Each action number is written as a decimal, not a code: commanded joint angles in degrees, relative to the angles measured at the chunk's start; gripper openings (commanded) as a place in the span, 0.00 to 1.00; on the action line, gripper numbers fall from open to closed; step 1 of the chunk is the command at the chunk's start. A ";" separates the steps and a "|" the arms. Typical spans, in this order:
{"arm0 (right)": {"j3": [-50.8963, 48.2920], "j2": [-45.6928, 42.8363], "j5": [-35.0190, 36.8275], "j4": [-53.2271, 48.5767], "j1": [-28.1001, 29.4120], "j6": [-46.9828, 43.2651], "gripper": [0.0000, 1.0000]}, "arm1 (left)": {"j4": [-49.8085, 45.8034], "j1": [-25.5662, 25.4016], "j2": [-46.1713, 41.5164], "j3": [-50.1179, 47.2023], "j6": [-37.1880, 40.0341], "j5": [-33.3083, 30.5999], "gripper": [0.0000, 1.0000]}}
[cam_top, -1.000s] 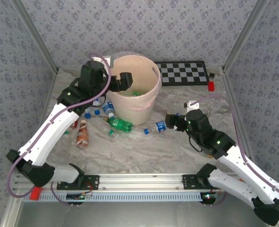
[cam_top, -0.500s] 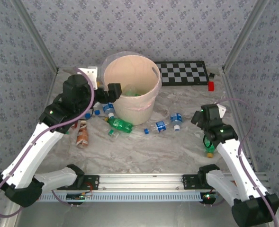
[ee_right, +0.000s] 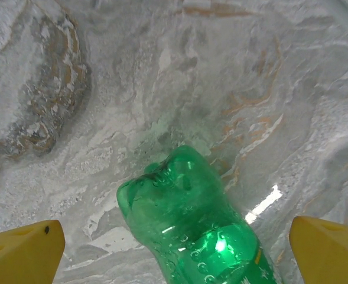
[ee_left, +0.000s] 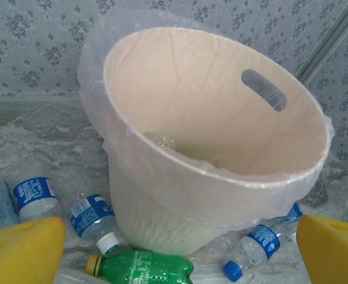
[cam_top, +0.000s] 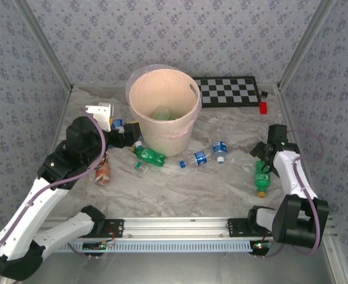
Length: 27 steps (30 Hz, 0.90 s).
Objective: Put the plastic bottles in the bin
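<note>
Several glossy plastic bottles (cam_top: pixel 150 156) lie beside the round, film-lined bin (cam_top: pixel 169 137).

Glossy green plastic bottle (ee_right: pixel 191 231); matt cream plastic bin (ee_left: pixel 179 100)

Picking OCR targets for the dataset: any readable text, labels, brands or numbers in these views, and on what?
No text can be read.
Blue labels on the clear bottles: white print, too blurred.
Green bottle, left wrist view: pale label print, too small.
Green bottle, right wrist view: yellow label edge, no letters visible.
Bin, checkerboard: no print seen.
</note>
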 commanded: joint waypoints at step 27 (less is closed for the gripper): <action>0.46 16.46 -4.55 -1.04 4.50 -2.04 0.81 | -4.96 -0.05 -7.92 -0.91 -2.47 -0.98 1.00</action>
